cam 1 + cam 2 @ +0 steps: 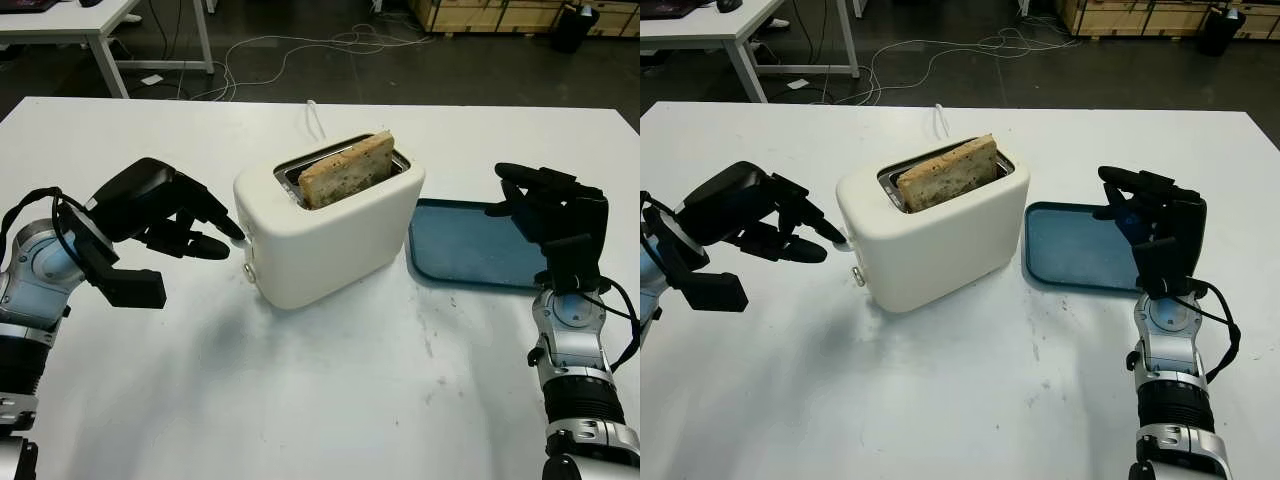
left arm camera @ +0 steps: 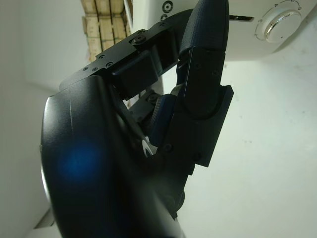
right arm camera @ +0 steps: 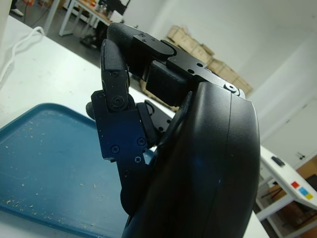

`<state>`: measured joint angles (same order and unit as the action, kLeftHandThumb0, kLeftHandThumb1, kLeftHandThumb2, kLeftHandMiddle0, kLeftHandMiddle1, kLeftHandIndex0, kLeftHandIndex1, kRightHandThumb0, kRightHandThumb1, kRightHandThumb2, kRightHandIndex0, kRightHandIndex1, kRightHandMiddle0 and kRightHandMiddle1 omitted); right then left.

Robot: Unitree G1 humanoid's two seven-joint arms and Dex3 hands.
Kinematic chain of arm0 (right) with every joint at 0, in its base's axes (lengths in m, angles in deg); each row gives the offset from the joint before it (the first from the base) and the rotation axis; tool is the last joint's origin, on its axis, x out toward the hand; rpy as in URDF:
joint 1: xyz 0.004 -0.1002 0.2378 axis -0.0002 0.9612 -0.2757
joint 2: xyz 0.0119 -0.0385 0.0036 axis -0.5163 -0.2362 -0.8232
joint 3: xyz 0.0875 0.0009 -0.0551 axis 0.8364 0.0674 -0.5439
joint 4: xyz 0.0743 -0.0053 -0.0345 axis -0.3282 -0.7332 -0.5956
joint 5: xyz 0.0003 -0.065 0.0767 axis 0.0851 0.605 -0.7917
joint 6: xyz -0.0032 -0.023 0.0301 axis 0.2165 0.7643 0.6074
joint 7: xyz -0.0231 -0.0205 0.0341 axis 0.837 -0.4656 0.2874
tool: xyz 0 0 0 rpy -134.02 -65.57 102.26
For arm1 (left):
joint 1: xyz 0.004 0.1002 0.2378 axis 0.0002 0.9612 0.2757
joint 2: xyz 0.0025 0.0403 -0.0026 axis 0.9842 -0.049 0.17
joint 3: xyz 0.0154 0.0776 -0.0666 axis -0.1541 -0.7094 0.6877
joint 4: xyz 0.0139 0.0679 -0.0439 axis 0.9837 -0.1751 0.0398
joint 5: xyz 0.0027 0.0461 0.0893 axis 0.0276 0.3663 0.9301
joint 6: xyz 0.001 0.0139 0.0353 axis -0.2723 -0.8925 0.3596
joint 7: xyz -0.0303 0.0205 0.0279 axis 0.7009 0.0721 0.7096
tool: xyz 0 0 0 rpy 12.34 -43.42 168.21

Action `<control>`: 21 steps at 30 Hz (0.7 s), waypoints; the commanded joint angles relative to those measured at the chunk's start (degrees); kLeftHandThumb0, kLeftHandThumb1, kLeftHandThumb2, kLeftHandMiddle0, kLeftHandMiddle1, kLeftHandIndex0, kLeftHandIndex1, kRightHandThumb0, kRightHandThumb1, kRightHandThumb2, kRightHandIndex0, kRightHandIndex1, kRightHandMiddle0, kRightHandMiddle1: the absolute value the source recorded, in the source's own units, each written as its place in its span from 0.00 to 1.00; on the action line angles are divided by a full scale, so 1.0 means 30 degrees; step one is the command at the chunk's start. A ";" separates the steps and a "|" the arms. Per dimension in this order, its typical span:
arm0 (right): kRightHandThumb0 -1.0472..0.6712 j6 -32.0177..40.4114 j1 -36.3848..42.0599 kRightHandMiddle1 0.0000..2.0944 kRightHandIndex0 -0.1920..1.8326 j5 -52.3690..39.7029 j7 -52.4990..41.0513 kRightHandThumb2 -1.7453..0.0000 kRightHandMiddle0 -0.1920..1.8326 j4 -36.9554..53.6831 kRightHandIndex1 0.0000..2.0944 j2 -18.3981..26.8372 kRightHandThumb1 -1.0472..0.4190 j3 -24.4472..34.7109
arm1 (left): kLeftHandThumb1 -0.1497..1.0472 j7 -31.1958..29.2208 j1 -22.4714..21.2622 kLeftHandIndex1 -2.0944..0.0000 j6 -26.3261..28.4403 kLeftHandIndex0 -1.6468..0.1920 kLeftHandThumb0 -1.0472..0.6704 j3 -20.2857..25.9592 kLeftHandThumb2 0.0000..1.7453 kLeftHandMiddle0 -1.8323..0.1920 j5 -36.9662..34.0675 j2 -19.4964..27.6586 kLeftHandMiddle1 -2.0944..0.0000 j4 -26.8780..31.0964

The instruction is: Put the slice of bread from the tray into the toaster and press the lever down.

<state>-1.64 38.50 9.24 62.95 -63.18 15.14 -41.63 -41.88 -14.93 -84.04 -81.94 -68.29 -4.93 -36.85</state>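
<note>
A white toaster (image 1: 330, 235) stands mid-table with a speckled slice of bread (image 1: 347, 170) sticking up out of its slot at a tilt. My left hand (image 1: 220, 238) is open just left of the toaster's end face, its fingertips almost at that face, above the round knob (image 1: 249, 270). The left wrist view shows that knob (image 2: 280, 22) and a dark slot (image 2: 240, 18) beyond a fingertip (image 2: 208, 29). The blue tray (image 1: 460, 250) lies right of the toaster, holding crumbs. My right hand (image 1: 520, 190) is open, raised upright over the tray's right end.
The toaster's white cord (image 1: 315, 120) runs off behind it. Bare white tabletop stretches in front of the toaster. Beyond the table's far edge are floor cables (image 1: 330, 45), a white desk (image 1: 70, 25) at the back left and cardboard boxes (image 1: 490, 12) at the back right.
</note>
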 commanded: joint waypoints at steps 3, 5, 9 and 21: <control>0.18 -0.0164 -0.0022 0.00 0.69 -0.0189 0.0082 0.91 0.80 0.0312 0.38 0.0008 0.09 0.0042 | 0.89 -0.0099 -0.0241 1.00 -0.0144 0.20 0.14 -0.0383 0.15 0.38 0.0543 0.0299 0.28 -0.0238; 0.18 -0.0210 -0.0010 0.00 0.69 -0.0197 0.0059 0.91 0.80 0.0302 0.38 0.0012 0.09 0.0037 | 0.89 -0.0172 -0.0296 1.00 -0.0039 0.21 0.14 -0.0474 0.14 0.38 0.0568 0.0325 0.28 -0.0226; 0.19 -0.0093 0.0105 0.00 0.69 -0.0095 0.0137 0.91 0.79 0.0533 0.37 0.0015 0.09 0.0018 | 0.89 -0.0154 -0.0431 1.00 -0.0118 0.21 0.14 -0.0697 0.14 0.38 0.0621 0.0238 0.28 -0.0512; 0.19 -0.0535 0.0437 0.00 0.68 -0.0115 -0.0116 0.91 0.79 0.1028 0.38 0.0179 0.09 0.0063 | 0.89 -0.0118 0.0329 1.00 0.0462 0.21 0.15 -0.2309 0.10 0.34 0.1052 -0.0792 0.34 -0.1561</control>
<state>-1.74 39.31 9.54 62.91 -60.81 15.25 -41.64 -41.64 -15.64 -83.40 -87.08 -66.63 -6.19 -40.52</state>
